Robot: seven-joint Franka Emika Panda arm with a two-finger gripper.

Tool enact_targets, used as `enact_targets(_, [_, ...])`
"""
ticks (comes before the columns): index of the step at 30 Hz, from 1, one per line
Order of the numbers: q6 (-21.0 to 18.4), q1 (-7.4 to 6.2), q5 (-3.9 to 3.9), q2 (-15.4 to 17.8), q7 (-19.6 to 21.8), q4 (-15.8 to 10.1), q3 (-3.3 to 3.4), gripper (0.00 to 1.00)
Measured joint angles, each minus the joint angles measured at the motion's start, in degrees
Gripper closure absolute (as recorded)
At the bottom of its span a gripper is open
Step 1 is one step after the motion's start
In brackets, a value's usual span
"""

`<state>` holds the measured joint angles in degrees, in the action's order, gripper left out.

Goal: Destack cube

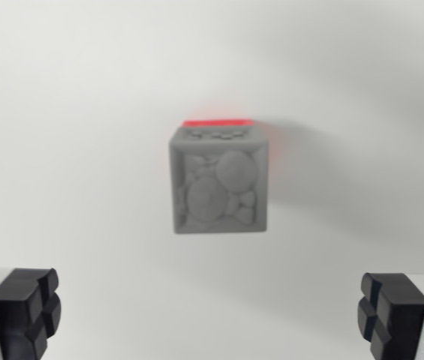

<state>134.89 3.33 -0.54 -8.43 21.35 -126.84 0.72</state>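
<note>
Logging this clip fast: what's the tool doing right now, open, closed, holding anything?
Tool: open, fingers spread wide, holding nothing. The grey cube sits apart from it, untouched, with a red edge showing behind its top.

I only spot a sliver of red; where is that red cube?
In the wrist view, the red cube peeks out behind the grey cube, near the middle, ahead of the open gripper.

no readable text, labels or numbers (cube blurred)
</note>
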Motion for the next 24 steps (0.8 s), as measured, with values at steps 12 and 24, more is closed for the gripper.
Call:
enact_targets(12, [7.0, 0.32, 0.09, -5.1, -2.5, -1.9, 0.04, 0.0])
enact_targets(24, [12.9, 0.32, 0.09, -10.6, -2.5, -2.2, 0.03, 0.0])
